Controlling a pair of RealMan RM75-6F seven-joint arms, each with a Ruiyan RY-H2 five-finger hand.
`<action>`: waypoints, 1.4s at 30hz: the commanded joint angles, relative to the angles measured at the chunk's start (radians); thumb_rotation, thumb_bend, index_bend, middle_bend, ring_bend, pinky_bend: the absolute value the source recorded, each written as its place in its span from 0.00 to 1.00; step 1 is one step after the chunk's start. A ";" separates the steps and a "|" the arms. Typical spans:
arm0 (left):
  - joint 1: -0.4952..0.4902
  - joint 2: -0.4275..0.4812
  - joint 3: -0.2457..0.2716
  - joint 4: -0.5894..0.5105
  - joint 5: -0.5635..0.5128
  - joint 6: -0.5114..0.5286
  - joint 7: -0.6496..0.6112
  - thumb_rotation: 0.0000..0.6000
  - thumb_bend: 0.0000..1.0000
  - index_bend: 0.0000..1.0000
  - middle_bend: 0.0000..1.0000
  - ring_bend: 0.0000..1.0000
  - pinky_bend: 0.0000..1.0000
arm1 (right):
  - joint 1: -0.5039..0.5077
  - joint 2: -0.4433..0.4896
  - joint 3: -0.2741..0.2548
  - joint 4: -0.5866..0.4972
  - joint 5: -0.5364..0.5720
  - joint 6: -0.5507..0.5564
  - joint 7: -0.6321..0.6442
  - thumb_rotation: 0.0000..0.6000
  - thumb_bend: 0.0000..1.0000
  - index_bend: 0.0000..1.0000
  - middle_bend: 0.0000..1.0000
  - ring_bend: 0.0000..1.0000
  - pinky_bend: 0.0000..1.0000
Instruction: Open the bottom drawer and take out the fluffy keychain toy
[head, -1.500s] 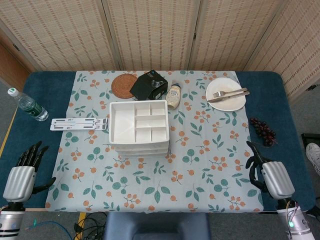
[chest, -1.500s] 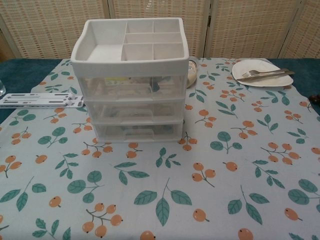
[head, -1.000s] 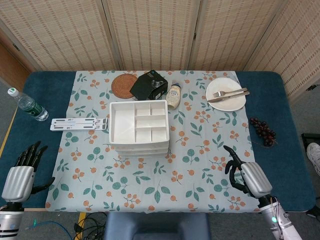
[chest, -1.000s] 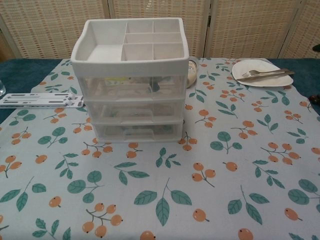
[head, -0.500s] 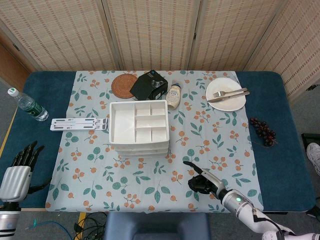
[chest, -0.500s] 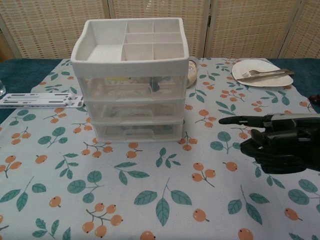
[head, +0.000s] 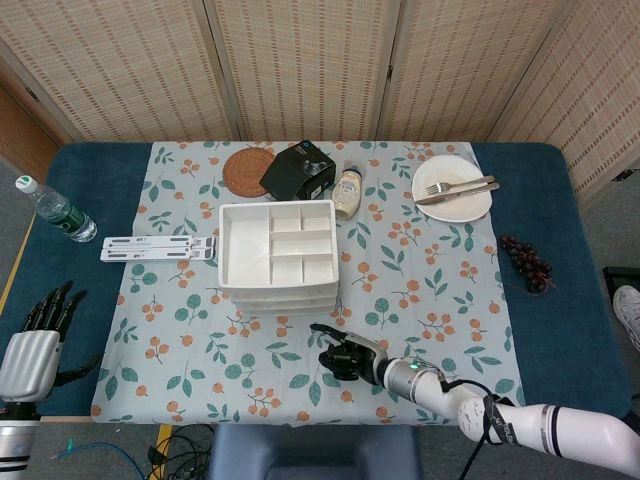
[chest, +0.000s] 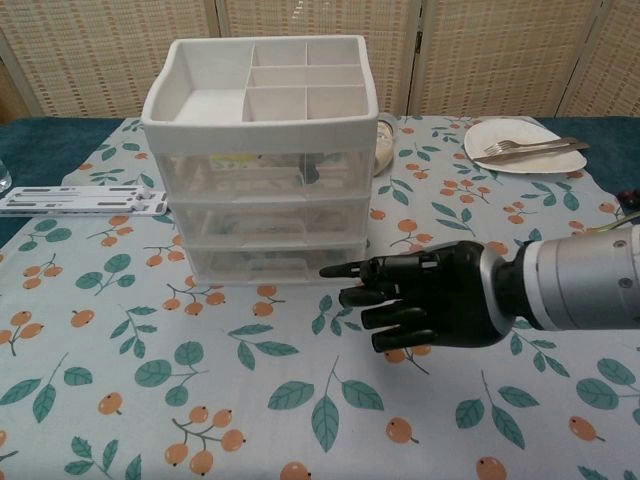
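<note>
Right hand (chest: 430, 298) hovered before closed bottom drawer (chest: 272, 264) of drawer unit (head: 276, 252), one finger extended, others curled, holding nothing. Left hand (head: 35, 345) open at tabletop (head: 560, 300) edge. Toy not discernible.

I am looking down from the head view, high above the near edge, taking in the whole table (head: 560, 200) with the folding screens behind it. From the chest view I am looking down at an angle across the floral cloth (chest: 200, 380), facing the front of the drawer unit (chest: 265, 165) at close range. Both views are sharing the drawer unit (head: 275, 250), the plate (chest: 520, 145) and my right hand (chest: 425, 295).
</note>
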 joint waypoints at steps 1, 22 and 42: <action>0.001 0.002 -0.001 0.000 -0.003 0.000 -0.001 1.00 0.19 0.09 0.00 0.03 0.12 | 0.055 -0.057 0.009 0.067 0.052 -0.024 -0.004 1.00 0.92 0.00 0.82 1.00 1.00; 0.011 0.008 -0.003 0.008 -0.018 0.005 -0.001 1.00 0.19 0.09 0.00 0.03 0.11 | 0.260 -0.229 -0.009 0.327 0.283 -0.053 -0.053 1.00 0.92 0.00 0.79 1.00 1.00; 0.007 0.007 -0.007 0.009 -0.024 -0.003 0.005 1.00 0.19 0.09 0.00 0.03 0.12 | 0.332 -0.275 -0.009 0.402 0.350 -0.057 -0.119 1.00 0.92 0.00 0.78 1.00 1.00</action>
